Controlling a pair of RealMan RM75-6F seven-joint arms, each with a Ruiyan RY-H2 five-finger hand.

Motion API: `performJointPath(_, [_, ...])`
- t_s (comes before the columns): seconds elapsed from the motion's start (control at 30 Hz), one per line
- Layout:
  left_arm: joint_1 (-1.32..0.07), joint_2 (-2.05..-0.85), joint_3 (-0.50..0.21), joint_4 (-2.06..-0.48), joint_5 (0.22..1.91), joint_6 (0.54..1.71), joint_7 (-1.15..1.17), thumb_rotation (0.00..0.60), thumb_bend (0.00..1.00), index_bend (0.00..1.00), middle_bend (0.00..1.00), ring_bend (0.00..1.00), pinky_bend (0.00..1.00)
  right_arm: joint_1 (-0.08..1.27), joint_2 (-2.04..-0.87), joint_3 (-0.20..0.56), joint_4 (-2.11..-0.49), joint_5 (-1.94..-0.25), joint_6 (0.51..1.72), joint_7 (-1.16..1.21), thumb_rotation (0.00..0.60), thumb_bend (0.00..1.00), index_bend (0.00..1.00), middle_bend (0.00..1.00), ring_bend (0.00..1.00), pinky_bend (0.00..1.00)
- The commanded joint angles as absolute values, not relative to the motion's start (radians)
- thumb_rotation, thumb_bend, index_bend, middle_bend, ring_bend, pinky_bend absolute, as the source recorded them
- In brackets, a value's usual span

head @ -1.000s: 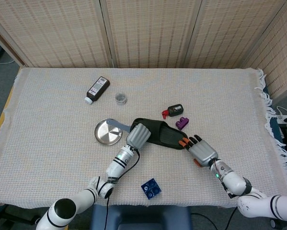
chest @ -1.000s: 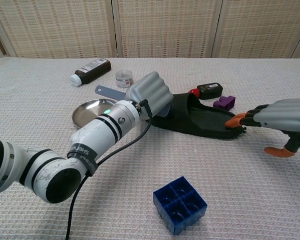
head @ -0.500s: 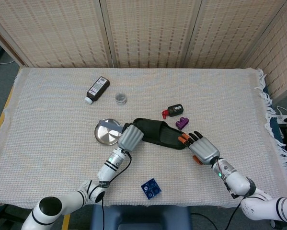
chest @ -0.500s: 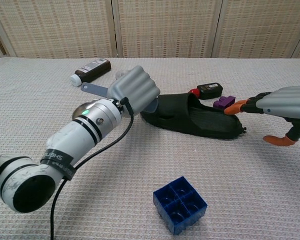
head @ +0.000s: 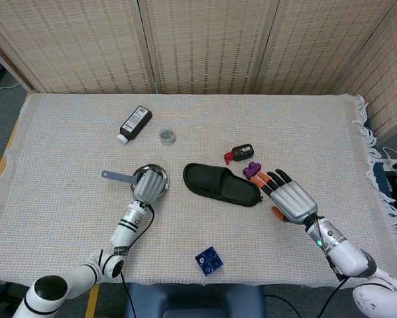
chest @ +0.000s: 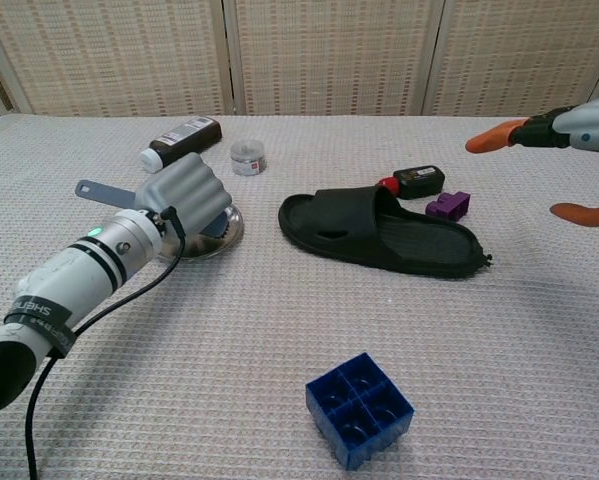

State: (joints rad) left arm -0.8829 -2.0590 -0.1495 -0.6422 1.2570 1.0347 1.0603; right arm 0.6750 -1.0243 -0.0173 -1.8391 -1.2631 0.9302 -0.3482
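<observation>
1. Left hand (head: 148, 186) clenched round a flat grey tool (head: 116, 175), over the round steel dish (head: 156, 173), left of table centre.
2. Tool's long axis runs roughly along the table's length; free end points to the left edge.
3. Right hand (head: 292, 199) released, fingers spread, raised beside the heel of the black rubber slipper (head: 221, 185).
4. Nearby: purple block (head: 252, 168), dark bottle (head: 134, 124), small jar (head: 167, 136). Blue gridded cube (head: 209, 259) near the front edge.
</observation>
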Motion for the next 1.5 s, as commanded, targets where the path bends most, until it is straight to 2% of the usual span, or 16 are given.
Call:
performJointPath(0.03, [-0.88,-2.057,-0.154,-0.646,1.252,1.027,1.066,0.6,0.38,0.41,0.51,0.75,1.0,0.67,-1.02,-0.014,-1.845,-1.267,0.931,-0.35,0.6,0.42,0.0,0.0,0.0,0.0])
performJointPath(0.17, [-0.873,-2.046,-0.158,-0.688,1.243,1.022,1.098,0.6,0.38,0.32,0.42,0.75,1.0,0.668,-1.025,-0.01,-1.843,-1.266,0.924,-0.354,0.6,0.42,0.0,0.0,0.0,0.0])
performJointPath(0.47, [-0.868,-2.031,-0.189,-0.769,1.196,1.016,1.186,0.6,0.38,0.2,0.28,0.75,1.0,0.66,-1.031,-0.009,-1.846,-1.272,0.914,-0.368,0.6,0.42,0.0,0.0,0.0,0.0])
performJointPath(0.63, [-0.867,-2.01,-0.23,-0.852,1.123,1.0,1.247,0.6,0.37,0.1,0.17,0.7,1.0,0.655,-1.031,-0.01,-1.845,-1.273,0.909,-0.373,0.6,0.42,0.0,0.0,0.0,0.0])
performJointPath(0.83, [-0.866,-1.972,-0.257,-0.959,1.052,0.991,1.283,0.6,0.34,0.02,0.08,0.66,1.0,0.65,-1.031,-0.006,-1.846,-1.275,0.909,-0.375,0.6,0.42,0.0,0.0,0.0,0.0])
performJointPath(1.0, [-0.869,-1.95,-0.258,-1.015,1.032,0.995,1.268,0.6,0.31,0.0,0.03,0.66,0.99,0.648,-1.031,-0.004,-1.846,-1.275,0.908,-0.381,0.6,0.42,0.0,0.0,0.0,0.0])
performJointPath(1.3, [-0.876,-1.916,-0.248,-1.119,0.996,1.003,1.248,0.6,0.31,0.0,0.0,0.66,0.99,0.639,-1.027,0.002,-1.85,-1.276,0.914,-0.383,0.6,0.42,0.0,0.0,0.0,0.0])
performJointPath(1.4, [-0.87,-1.883,-0.253,-1.203,0.988,1.018,1.223,0.6,0.31,0.0,0.0,0.66,0.99,0.632,-1.023,0.003,-1.852,-1.282,0.922,-0.374,0.6,0.42,0.0,0.0,0.0,0.0])
performJointPath(1.5, [-0.838,-1.799,-0.255,-1.372,1.008,1.045,1.141,0.6,0.31,0.0,0.0,0.65,0.99,0.607,-1.015,-0.001,-1.857,-1.304,0.955,-0.351,0.6,0.42,0.0,0.0,0.0,0.0])
